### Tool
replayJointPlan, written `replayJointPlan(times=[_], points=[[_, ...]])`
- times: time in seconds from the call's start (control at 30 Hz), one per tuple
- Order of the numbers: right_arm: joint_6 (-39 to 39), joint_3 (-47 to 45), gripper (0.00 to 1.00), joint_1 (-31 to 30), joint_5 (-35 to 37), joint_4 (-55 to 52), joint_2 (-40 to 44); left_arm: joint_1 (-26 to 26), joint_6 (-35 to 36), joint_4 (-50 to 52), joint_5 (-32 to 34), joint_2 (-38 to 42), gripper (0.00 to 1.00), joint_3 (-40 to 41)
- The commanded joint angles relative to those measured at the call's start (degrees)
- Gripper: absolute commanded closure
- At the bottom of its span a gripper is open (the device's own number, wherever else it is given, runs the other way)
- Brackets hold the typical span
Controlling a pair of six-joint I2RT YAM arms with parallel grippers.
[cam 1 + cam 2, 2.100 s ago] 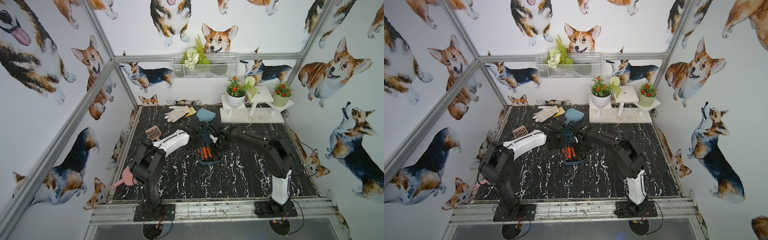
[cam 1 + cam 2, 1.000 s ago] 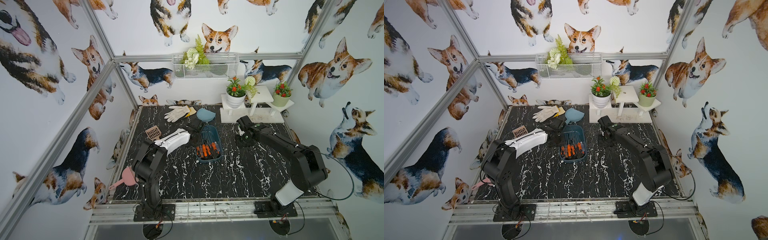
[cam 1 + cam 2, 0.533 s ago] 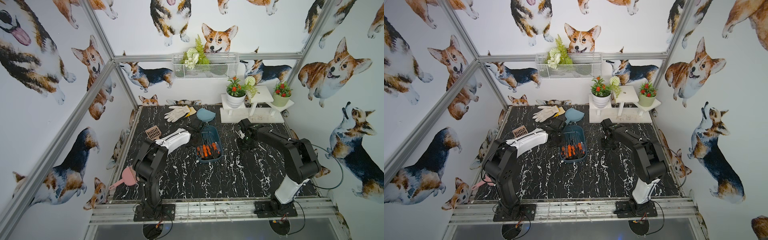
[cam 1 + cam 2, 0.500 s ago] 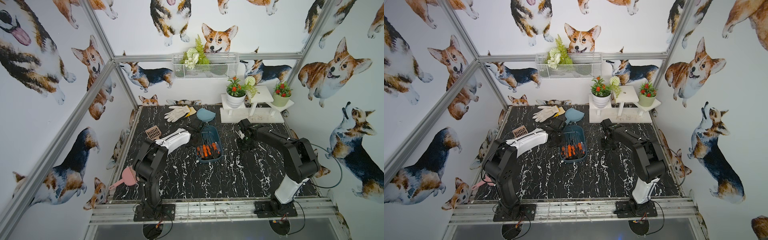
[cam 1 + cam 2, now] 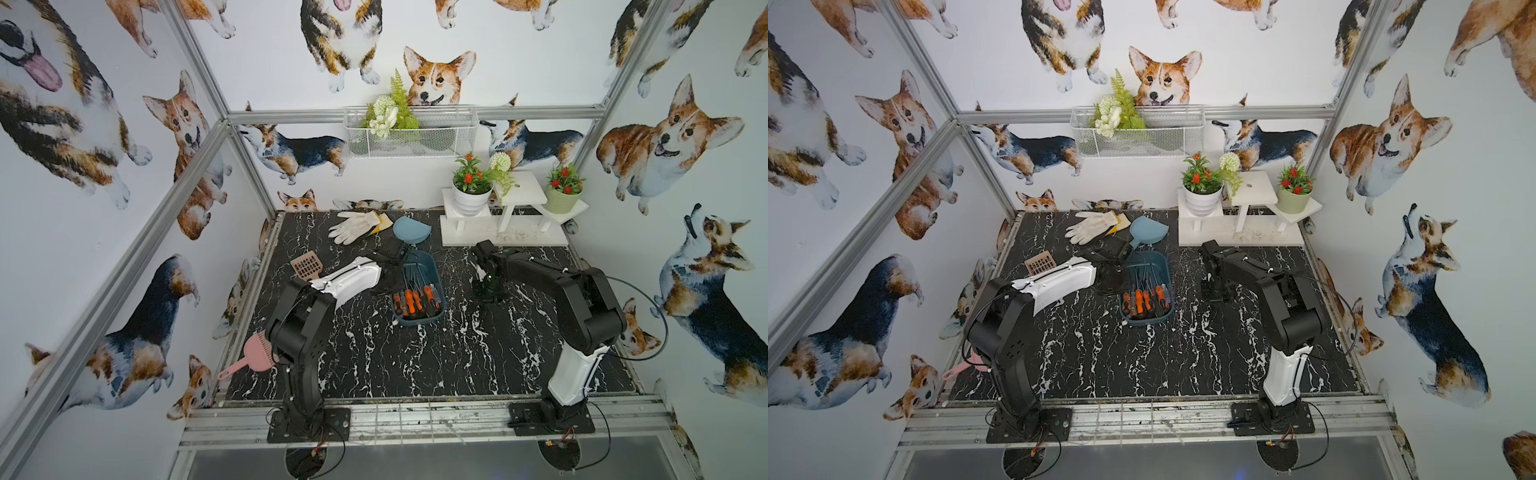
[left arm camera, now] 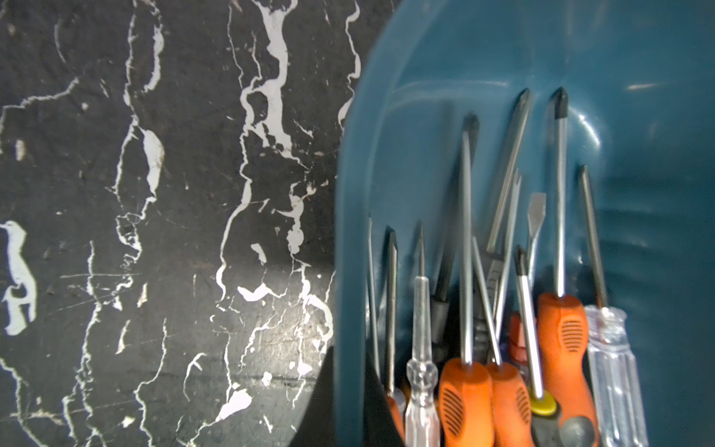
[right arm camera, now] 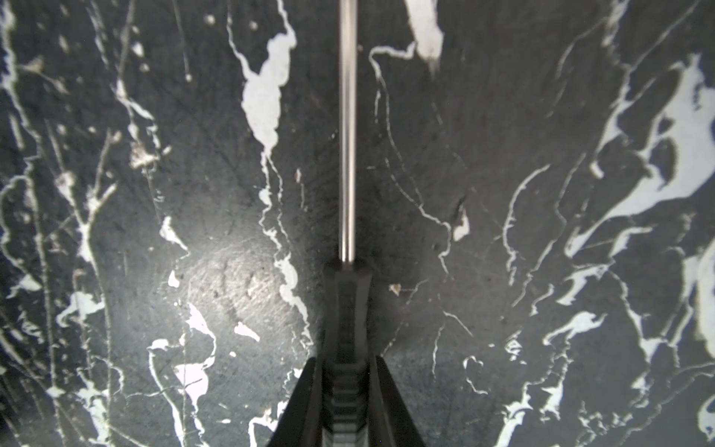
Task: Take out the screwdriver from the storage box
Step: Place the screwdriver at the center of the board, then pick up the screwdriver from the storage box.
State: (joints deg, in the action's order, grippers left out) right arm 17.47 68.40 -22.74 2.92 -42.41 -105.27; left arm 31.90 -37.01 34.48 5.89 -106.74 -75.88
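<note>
The storage box [image 5: 424,262] [image 5: 1152,259] is a dark teal tub in the middle of the black marble table, with several orange-, black- and clear-handled screwdrivers [image 5: 415,299] [image 6: 464,398] lying in it. My left gripper [image 5: 394,286] [image 6: 350,402] is shut on the box's left wall [image 6: 348,232], one finger inside and one outside. To the right of the box, my right gripper [image 5: 488,291] [image 7: 346,387] hangs low over the table. It is shut on the black handle of a screwdriver [image 7: 347,135] whose steel shaft points away over bare marble.
White gloves [image 5: 353,226] and a light blue dustpan [image 5: 411,230] lie behind the box. A white stand [image 5: 503,237] with flower pots fills the back right. A brown scoop [image 5: 306,266] and a pink brush [image 5: 255,353] sit at the left edge.
My right gripper carried the black-handled screwdriver from over the box to the right, then sank toward the table. The left gripper and the box have not moved.
</note>
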Motion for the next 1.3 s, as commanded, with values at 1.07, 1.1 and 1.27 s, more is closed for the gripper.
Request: replayJointPlan(times=[1.07, 1.1, 1.27], points=[[2.2, 14.1, 0.31, -15.7, -18.1, -0.7, 7.1, -0.7, -0.7, -1.4, -2.7, -2.5, 0.93, 0.0], [1.9, 14.8, 0.31, -16.3, -18.3, -1.1, 5.9, -0.7, -0.6, -1.3, -2.9, -2.6, 0.92, 0.0], [0.9, 17.6, 0.3, -19.9, -16.4, -3.3, 0.5, -0.7, -0.3, -1.3, -3.8, -2.6, 0.86, 0.0]])
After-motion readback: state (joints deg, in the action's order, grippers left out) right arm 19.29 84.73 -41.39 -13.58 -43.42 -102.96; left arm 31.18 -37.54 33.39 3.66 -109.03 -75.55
